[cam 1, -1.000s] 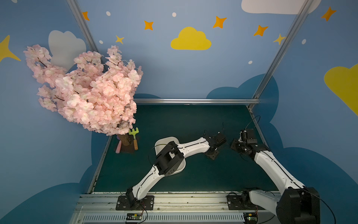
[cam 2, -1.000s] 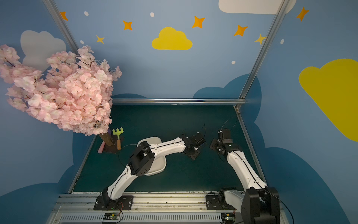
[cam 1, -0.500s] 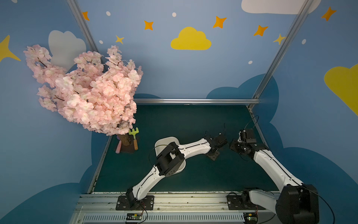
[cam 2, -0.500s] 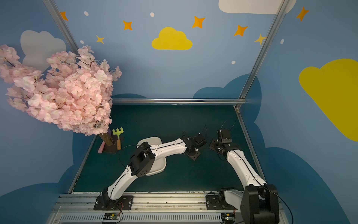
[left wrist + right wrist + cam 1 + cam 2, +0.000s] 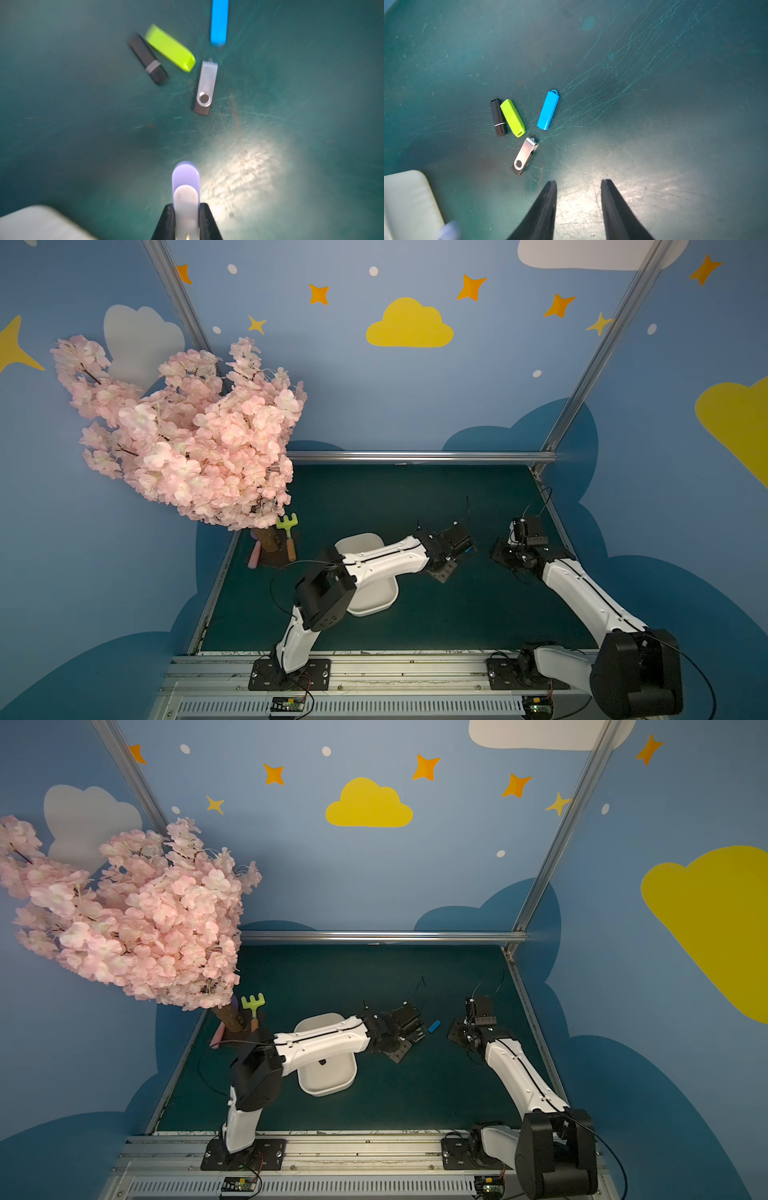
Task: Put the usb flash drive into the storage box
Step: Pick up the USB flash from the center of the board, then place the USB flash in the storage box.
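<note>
Left tool (image 5: 185,209) is clamped on the lavender usb flash drive (image 5: 185,176). The black fingers (image 5: 166,222) pinch its white swivel cover from both sides, and the rounded lavender end sticks out past the tips. The drive is held off the green surface (image 5: 654,83), not in the storage box (image 5: 328,1085). Only a white corner of the box shows at the frame edge in both wrist views. In both top views the left arm reaches across the box, with the tool past the box's side toward the right arm. Right tool (image 5: 578,182) has a moderate gap with nothing between the fingers and hangs over bare surface. Four more sticks lie loose on the surface between the two tools: black stick (image 5: 497,117) and green stick (image 5: 512,117) side by side, nearly touching, blue stick (image 5: 548,110) a little apart, and silver swivel stick (image 5: 524,156) just beside the green one's end. The left wrist view is motion-blurred. Only the blue stick is clear in a top view (image 5: 434,1026).
</note>
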Robot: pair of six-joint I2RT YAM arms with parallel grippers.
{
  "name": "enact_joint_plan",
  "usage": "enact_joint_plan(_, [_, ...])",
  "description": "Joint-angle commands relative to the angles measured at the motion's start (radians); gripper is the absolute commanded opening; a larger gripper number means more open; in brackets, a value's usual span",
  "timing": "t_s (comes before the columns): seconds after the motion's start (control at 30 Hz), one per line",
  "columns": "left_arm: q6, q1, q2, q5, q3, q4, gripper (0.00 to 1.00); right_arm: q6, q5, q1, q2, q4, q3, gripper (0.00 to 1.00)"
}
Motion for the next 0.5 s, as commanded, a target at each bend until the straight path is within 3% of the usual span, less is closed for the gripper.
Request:
enact_joint_plan(0.0, [-0.047,0.033,-0.152,-0.065,-0.096,0.011,0.16,-0.009,-0.027,-0.003,0.011,0.019,0.016,0.40])
enact_joint_plan(0.27, [-0.160,0.236,-0.381,-0.096,-0.405,0.026,0.19,-0.010,-0.036,-0.002,0.016,0.028,0.011,0.40])
enact_joint_plan(0.47, [-0.192,0.367,-0.421,-0.038,-0.519,0.078,0.20,-0.011,-0.040,-0.002,0.045,0.025,0.020,0.40])
